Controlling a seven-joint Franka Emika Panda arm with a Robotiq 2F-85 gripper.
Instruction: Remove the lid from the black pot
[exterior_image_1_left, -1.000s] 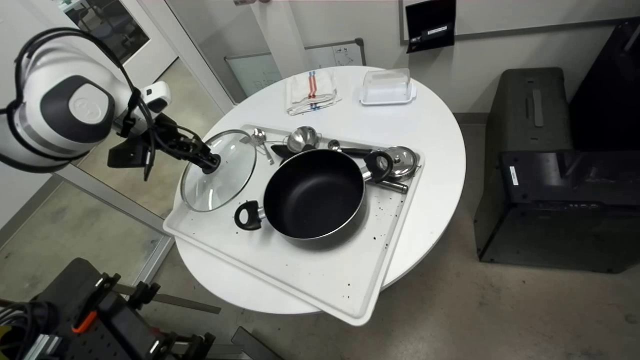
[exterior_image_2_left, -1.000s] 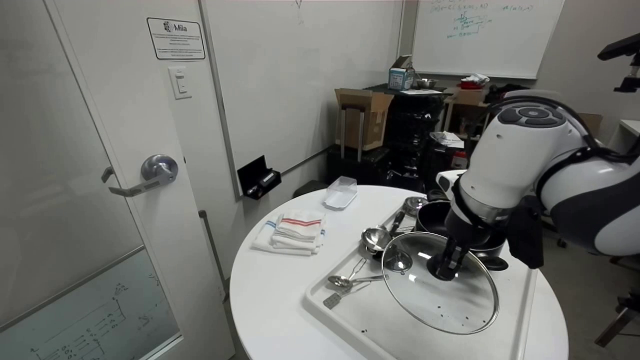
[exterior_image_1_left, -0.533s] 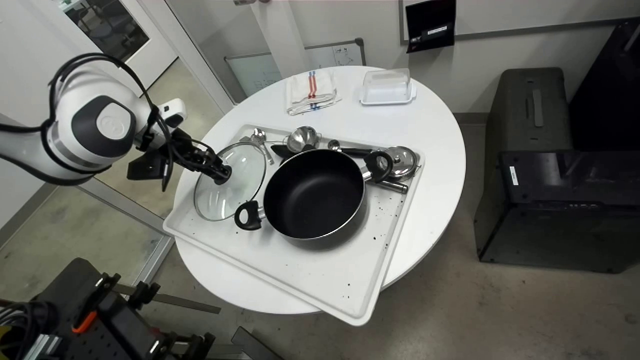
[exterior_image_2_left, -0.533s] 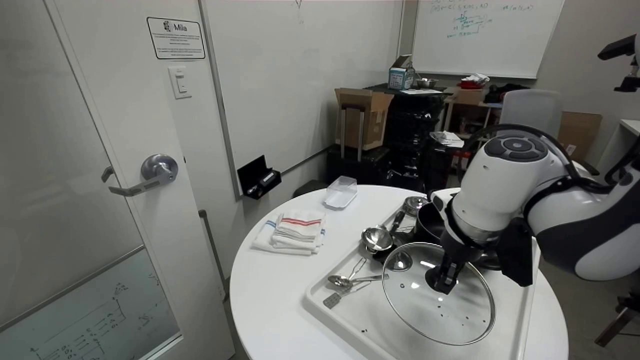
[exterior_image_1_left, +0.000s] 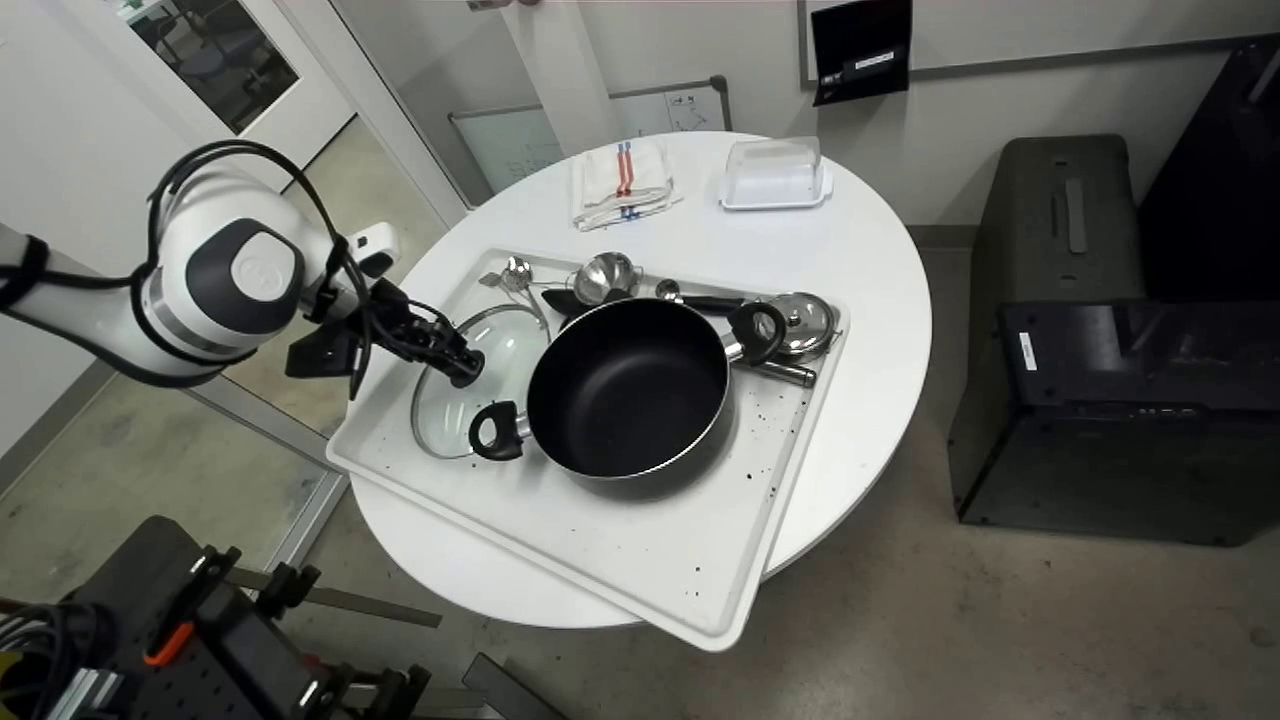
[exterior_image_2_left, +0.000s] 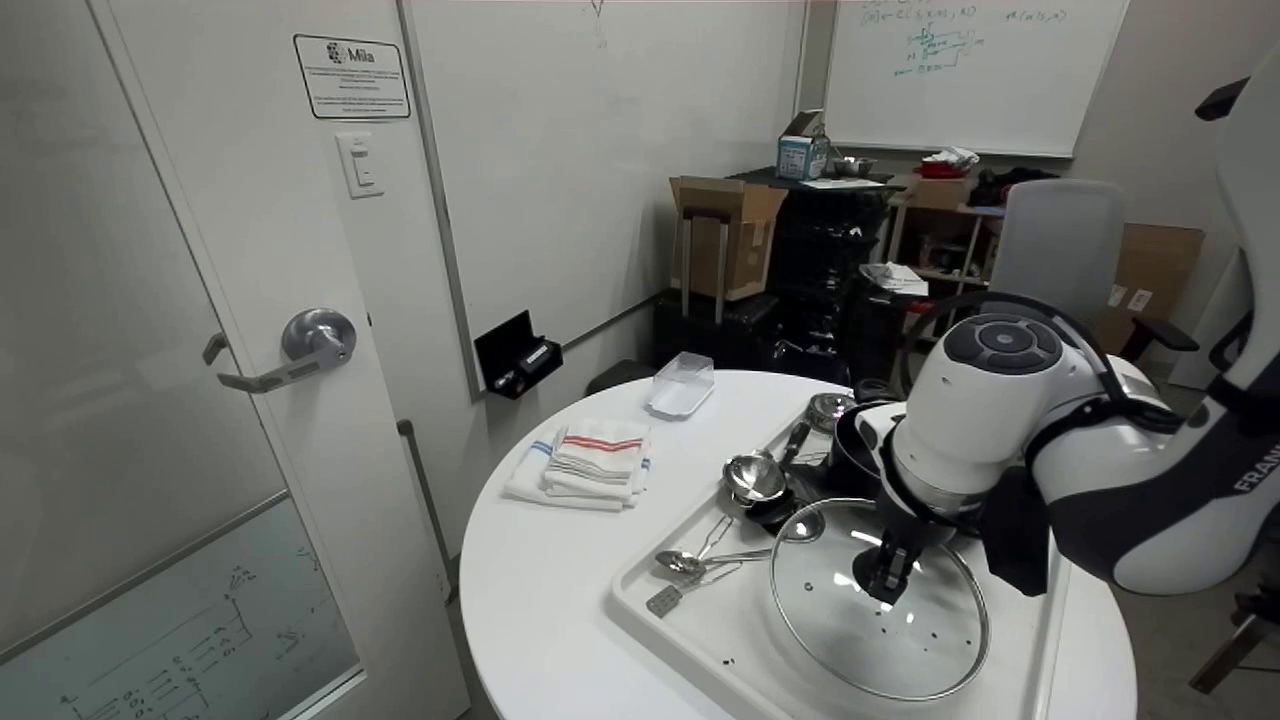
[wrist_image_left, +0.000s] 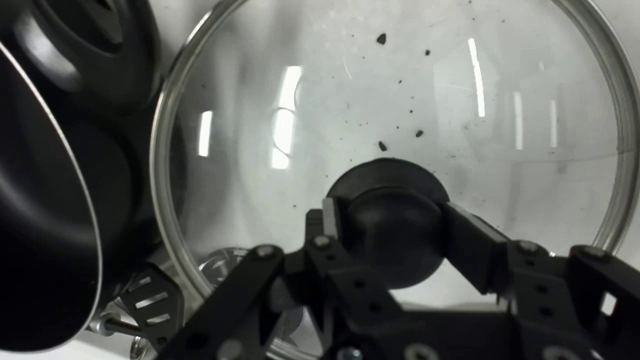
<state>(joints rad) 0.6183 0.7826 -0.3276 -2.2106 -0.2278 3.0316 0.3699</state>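
The lid (wrist_image_left: 390, 115) lies straight beneath the gripper (wrist_image_left: 392, 220), and its knob (wrist_image_left: 392, 250) is held between the two fingers (wrist_image_left: 327, 225), one set against either side; the gripper is thus narrowed onto the knob, with no gap made out in the wrist view. The pot (exterior_image_1_left: 630, 390) is seen uncovered near the middle of the bench (exterior_image_1_left: 880, 280), its dark inside exposed. The lid is found low over the tray (exterior_image_1_left: 650, 550) or upon it, on the side of the pot toward the bench edge across which the arm (exterior_image_1_left: 225, 275) is stretched; whether the rim (wrist_image_left: 159, 135) touches the tray cannot be told.

Since the lid is round, no long axis has to be matched. The coming move turns on how lid and pot are placed: side by side and very near, with one handle (exterior_image_1_left: 507, 432) just beside the rim; contact there can be neither confirmed nor ruled out. Toward the bench edge with the folded cloth (exterior_image_2_left: 595, 460), spoons (exterior_image_2_left: 680, 563) are seen close to the lid.

The removal itself is judged done, with setting down and release left. A straight descent is judged to be needed; if drift toward the pot is allowed, the rim could be caught on the handle.
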